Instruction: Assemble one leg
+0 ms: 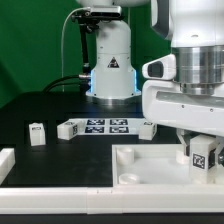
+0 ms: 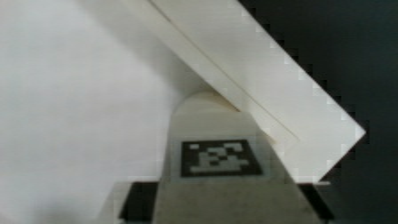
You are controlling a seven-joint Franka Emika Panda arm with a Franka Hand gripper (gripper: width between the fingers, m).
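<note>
My gripper point(image 1: 203, 158) is shut on a leg point(image 1: 203, 150), a small white block with a black-and-white tag, and holds it over the near right part of the large white square panel point(image 1: 150, 165). In the wrist view the leg point(image 2: 217, 150) stands between the dark fingers point(image 2: 146, 198), with its tag facing the camera. Below it lie the panel's flat face point(image 2: 71, 100) and its raised edge point(image 2: 267, 80). I cannot tell whether the leg's lower end touches the panel.
Another leg point(image 1: 37, 133) lies on the black table at the exterior view's left. The marker board point(image 1: 95, 127) lies mid-table with a small white part point(image 1: 146, 124) at its right end. White rails point(image 1: 8, 160) border the left and front. The robot base point(image 1: 110, 65) stands behind.
</note>
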